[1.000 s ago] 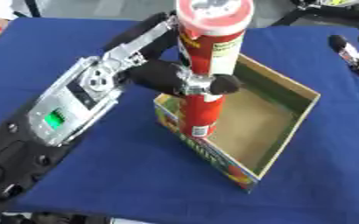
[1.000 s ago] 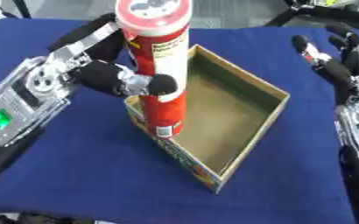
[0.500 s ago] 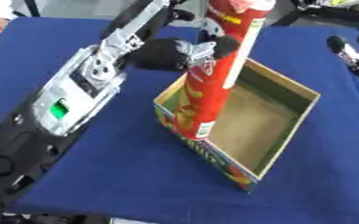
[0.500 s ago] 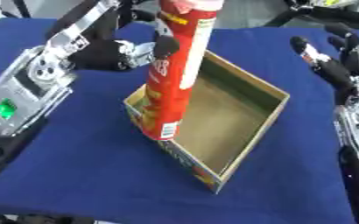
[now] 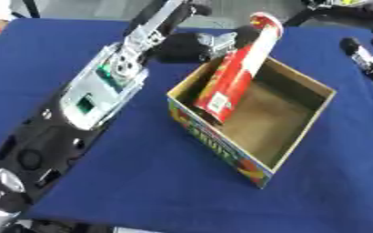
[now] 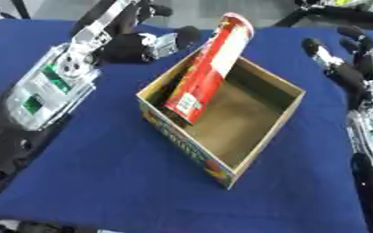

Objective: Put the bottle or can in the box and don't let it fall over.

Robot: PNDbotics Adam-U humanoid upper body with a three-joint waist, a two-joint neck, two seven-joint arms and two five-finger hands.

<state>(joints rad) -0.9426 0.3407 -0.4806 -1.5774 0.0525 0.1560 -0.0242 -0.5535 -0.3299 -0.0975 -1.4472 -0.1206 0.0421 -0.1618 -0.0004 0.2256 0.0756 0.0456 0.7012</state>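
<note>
The left hand (image 6: 142,44) sits just beyond the far-left wall of the box, its dark fingers (image 6: 183,34) reaching toward the red can's upper part; whether they close on it or only rest beside it cannot be told. The right hand (image 6: 339,63) rests at the right edge, fingers straight and spread, holding nothing, well apart from the box.

The can (image 5: 236,69), a tall red tube, stands inside the cardboard box (image 5: 294,139) at its far-left corner, tilted, its base down in the box near the left wall and its top leaning out over the far rim. The rest of the brown floor lies bare.

Blue tablecloth (image 5: 142,173) spreads open near and right of the box.
</note>
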